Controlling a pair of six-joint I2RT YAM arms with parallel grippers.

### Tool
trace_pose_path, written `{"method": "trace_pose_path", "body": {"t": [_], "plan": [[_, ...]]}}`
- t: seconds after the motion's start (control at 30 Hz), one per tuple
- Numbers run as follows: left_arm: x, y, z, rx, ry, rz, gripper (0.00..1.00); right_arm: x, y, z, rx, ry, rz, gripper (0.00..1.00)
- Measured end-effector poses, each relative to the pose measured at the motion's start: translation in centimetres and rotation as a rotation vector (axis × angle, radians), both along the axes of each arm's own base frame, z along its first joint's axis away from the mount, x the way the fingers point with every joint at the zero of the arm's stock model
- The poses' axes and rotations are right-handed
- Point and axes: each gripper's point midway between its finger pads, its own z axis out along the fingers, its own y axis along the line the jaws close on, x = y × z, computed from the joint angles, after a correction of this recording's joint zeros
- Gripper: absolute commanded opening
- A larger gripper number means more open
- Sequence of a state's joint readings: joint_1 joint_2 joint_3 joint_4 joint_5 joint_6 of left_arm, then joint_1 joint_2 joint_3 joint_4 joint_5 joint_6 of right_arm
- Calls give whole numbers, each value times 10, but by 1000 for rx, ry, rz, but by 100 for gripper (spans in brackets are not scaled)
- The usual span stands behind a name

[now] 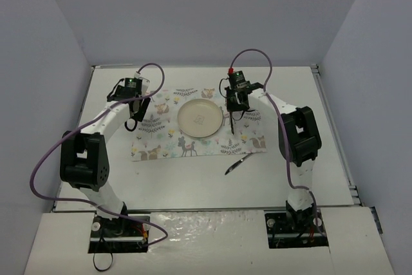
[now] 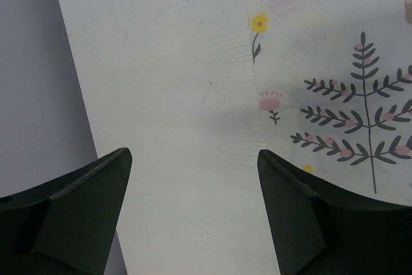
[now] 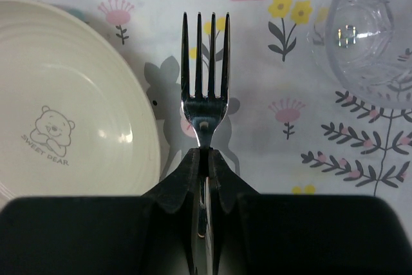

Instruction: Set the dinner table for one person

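The white dinner table [image 1: 290,94] carries an animal-print placemat [image 1: 154,141] with a cream plate [image 1: 200,118] at its middle. My right gripper [image 1: 232,109] is shut on a silver fork [image 1: 230,125] and holds it above the placemat, just right of the plate. In the right wrist view the gripper [image 3: 207,152] pinches the fork [image 3: 206,94] by its neck, tines pointing away, between the plate [image 3: 64,114] and a clear glass [image 3: 373,37]. My left gripper [image 1: 131,122] is open and empty over the placemat's left edge; in the left wrist view [image 2: 193,152] bare table [image 2: 180,82] lies between its fingers.
A silver utensil [image 1: 237,164] lies on the bare table just in front of the placemat's right part. White walls enclose the table at the back and both sides. The placemat's edge [image 2: 257,94] runs just inside my left gripper's right finger.
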State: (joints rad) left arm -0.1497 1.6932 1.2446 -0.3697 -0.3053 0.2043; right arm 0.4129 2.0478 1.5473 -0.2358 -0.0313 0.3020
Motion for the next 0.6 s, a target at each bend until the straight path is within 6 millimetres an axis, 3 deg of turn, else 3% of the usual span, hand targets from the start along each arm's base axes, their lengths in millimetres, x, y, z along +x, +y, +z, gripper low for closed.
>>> {"method": "trace_pose_path", "body": {"t": [0.27,0.47,0.53,0.6], "plan": [[0,0,-5,1,11,1,77,6,-5,-37,-26,36,-28,0],[0,0,-13,4,32,0,77,15,-10,-39,-21,19,-50,1],[0,0,-15,4,38,0,77,16,-11,-40,-19,15,-53,18],[0,0,-18,5,44,0,77,18,-11,-40,-19,10,-52,45]]}}
